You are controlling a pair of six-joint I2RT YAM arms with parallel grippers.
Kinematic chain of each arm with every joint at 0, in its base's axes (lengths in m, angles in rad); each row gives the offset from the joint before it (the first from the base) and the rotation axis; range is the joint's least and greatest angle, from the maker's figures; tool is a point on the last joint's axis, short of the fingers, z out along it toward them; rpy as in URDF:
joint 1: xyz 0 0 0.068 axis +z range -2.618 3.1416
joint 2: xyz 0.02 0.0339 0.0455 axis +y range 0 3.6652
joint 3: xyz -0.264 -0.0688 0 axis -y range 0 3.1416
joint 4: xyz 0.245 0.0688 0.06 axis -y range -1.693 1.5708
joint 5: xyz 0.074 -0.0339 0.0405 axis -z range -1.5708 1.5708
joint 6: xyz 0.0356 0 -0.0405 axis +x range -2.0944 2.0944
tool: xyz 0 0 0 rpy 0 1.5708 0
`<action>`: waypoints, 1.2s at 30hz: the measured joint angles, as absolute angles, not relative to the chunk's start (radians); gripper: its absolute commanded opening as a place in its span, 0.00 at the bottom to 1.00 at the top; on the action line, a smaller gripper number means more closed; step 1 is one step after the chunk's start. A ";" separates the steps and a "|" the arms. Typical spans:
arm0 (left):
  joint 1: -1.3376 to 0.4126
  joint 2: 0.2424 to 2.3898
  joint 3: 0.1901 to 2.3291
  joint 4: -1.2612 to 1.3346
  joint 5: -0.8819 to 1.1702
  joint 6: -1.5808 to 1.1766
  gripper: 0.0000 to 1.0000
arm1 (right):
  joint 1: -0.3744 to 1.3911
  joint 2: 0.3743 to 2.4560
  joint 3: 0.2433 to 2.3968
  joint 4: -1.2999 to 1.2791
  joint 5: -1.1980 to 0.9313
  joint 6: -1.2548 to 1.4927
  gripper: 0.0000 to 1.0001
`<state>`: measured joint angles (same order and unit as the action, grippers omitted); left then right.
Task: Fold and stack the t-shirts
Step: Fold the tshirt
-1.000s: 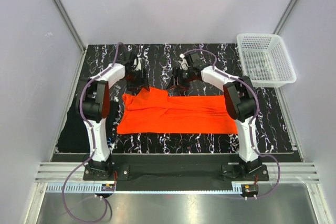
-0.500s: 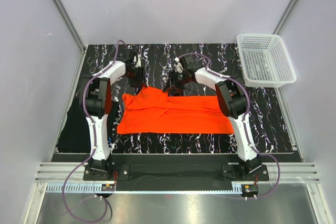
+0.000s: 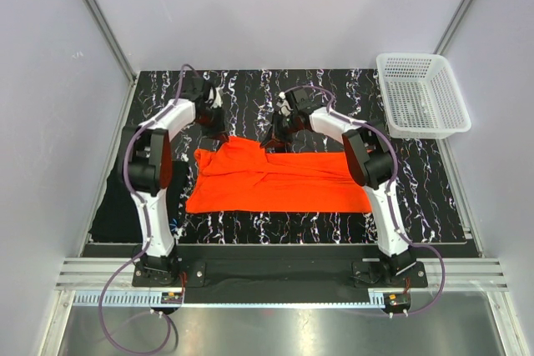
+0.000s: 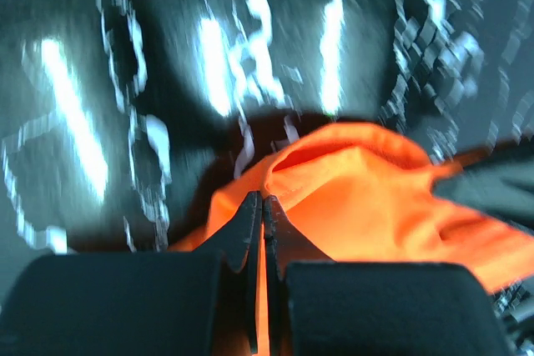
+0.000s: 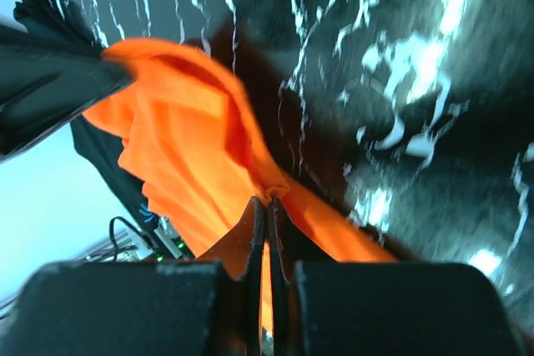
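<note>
The orange-red t-shirt (image 3: 284, 183) lies as a wide band across the marbled mat (image 3: 421, 198). My left gripper (image 3: 219, 133) is at the shirt's far left corner. In the left wrist view this gripper (image 4: 263, 200) is shut on a pinched fold of the orange cloth (image 4: 367, 198). My right gripper (image 3: 274, 141) is at the far edge near the shirt's middle. The right wrist view shows that gripper (image 5: 269, 200) shut on a raised ridge of the shirt (image 5: 175, 147). A black folded t-shirt (image 3: 115, 206) lies at the mat's left edge.
A white mesh basket (image 3: 421, 93) stands at the back right, partly off the mat. Grey walls close in the left, back and right. The arm bases sit on the black rail (image 3: 275, 271) at the near edge.
Both grippers have gone from open to shut, each pinching the shirt's far edge. The right gripper shifted slightly left, and the cloth has bunched between the two.
</note>
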<state>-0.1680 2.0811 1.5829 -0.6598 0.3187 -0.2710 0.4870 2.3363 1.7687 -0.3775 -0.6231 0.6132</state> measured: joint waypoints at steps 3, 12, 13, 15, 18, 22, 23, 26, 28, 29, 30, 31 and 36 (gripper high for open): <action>-0.168 1.973 1.519 -0.662 0.319 -0.282 0.00 | 0.487 2.301 1.731 -0.377 -0.633 0.629 0.01; -0.168 1.684 1.337 -0.662 0.333 -0.323 0.00 | 0.510 2.179 1.630 -0.371 -0.665 0.645 0.01; -0.168 1.662 1.314 -0.660 0.335 -0.328 0.00 | 0.513 2.175 1.625 -0.370 -0.667 0.645 0.01; -0.170 1.622 1.259 -0.659 0.343 -0.340 0.00 | 0.523 2.168 1.610 -0.367 -0.669 0.646 0.01; -0.174 1.570 1.177 -0.662 0.353 -0.352 0.00 | 0.538 2.160 1.583 -0.364 -0.675 0.646 0.01; -0.182 1.491 1.079 -0.675 0.361 -0.368 0.00 | 0.553 2.140 1.546 -0.364 -0.676 0.649 0.01; -0.183 1.471 1.060 -0.680 0.362 -0.372 0.00 | 0.556 2.135 1.537 -0.364 -0.676 0.649 0.01; -0.185 1.400 1.010 -0.690 0.366 -0.389 0.00 | 0.566 2.109 1.503 -0.363 -0.677 0.649 0.01; -0.185 1.357 0.988 -0.692 0.368 -0.398 0.00 | 0.574 2.091 1.483 -0.364 -0.680 0.649 0.01; -0.185 1.335 0.979 -0.695 0.371 -0.405 0.00 | 0.579 2.081 1.474 -0.364 -0.684 0.649 0.01; -0.185 1.315 0.970 -0.695 0.373 -0.412 0.00 | 0.584 2.072 1.465 -0.364 -0.686 0.650 0.01; -0.185 1.296 0.962 -0.698 0.377 -0.419 0.00 | 0.589 2.063 1.458 -0.364 -0.692 0.651 0.01; -0.185 1.216 0.894 -0.699 0.401 -0.467 0.00 | 0.615 2.038 1.416 -0.358 -0.699 0.658 0.01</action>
<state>-0.1848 1.2160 0.8936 -0.6994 0.4011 -0.4671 0.6151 2.0380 1.4158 -0.3576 -0.6994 0.6582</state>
